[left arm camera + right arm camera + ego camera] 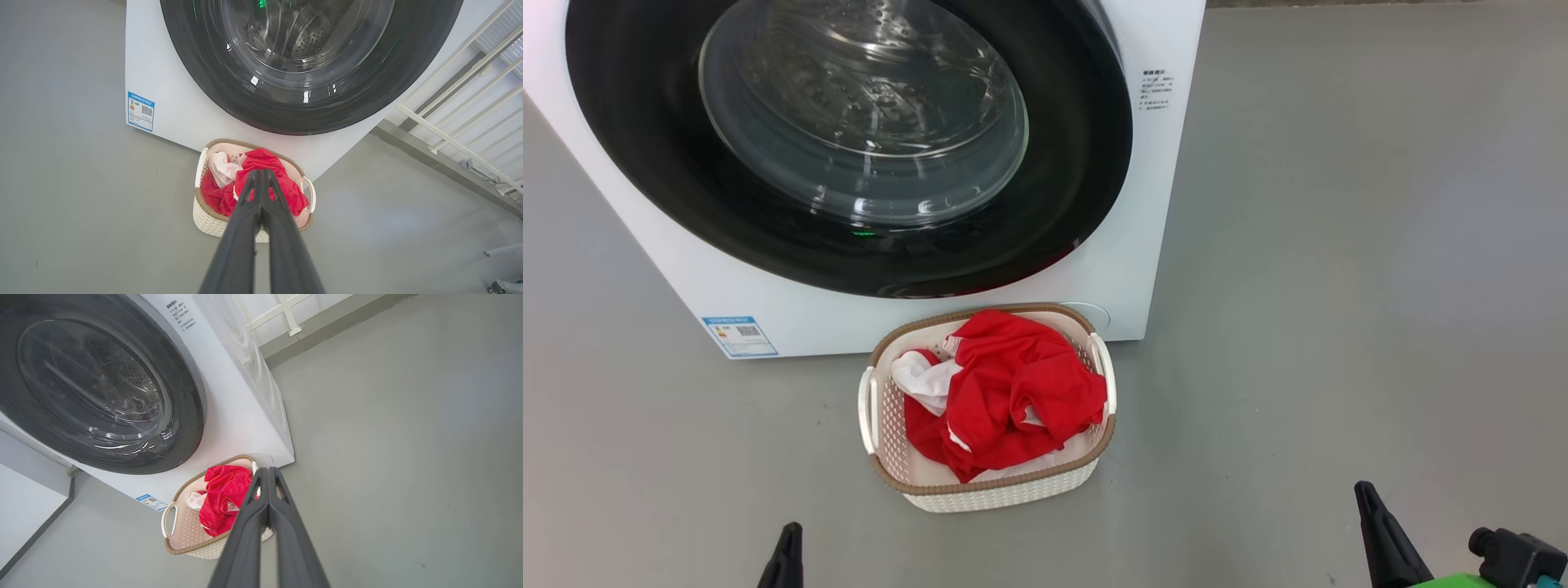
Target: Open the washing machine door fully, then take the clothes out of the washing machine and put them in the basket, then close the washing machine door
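Observation:
The white washing machine stands ahead, and its round black-rimmed door lies flat against the front, shut. Red and white clothes fill the cream basket on the floor just in front of it. My left gripper shows as a dark tip at the bottom left; in the left wrist view its fingers are pressed together, empty, held short of the basket. At the lower right, my right gripper is also shut and empty, with its fingers well to the right of the basket.
Bare grey floor spreads all around the machine and basket. A white railing and wall run past the machine's far side. A blue label sticker marks the machine's lower front corner.

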### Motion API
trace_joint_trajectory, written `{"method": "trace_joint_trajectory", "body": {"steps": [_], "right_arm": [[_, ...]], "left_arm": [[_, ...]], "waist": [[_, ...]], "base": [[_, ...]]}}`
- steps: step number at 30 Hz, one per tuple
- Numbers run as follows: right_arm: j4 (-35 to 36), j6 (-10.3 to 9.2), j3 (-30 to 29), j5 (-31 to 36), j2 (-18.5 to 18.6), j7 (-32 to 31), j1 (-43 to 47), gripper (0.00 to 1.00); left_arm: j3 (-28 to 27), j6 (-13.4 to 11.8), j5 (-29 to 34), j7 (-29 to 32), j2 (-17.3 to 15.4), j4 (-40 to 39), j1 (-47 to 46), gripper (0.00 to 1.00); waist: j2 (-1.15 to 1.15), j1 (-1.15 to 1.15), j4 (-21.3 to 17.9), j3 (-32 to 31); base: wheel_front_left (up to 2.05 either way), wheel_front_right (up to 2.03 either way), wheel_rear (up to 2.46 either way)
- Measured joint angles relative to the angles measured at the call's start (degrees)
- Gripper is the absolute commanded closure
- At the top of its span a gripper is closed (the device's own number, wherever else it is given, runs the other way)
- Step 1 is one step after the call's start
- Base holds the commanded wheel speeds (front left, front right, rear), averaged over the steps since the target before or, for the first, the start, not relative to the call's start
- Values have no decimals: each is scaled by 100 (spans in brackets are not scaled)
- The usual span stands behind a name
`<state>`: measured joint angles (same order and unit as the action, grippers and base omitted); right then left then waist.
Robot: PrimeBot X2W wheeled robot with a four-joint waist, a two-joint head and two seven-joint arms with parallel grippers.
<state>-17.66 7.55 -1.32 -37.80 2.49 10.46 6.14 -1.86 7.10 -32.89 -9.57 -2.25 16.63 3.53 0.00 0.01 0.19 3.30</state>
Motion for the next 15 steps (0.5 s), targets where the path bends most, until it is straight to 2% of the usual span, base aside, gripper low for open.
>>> {"method": "trace_joint_trajectory", "body": {"steps": [15], "right_arm": [[20,0,-53,-811,3,-242,-135,100]], "left_arm": [[-26,0,-838,246,-1,-7,-65,100]], "waist": [[0,0,-3,-45]], "base": [[0,0,0]]}}
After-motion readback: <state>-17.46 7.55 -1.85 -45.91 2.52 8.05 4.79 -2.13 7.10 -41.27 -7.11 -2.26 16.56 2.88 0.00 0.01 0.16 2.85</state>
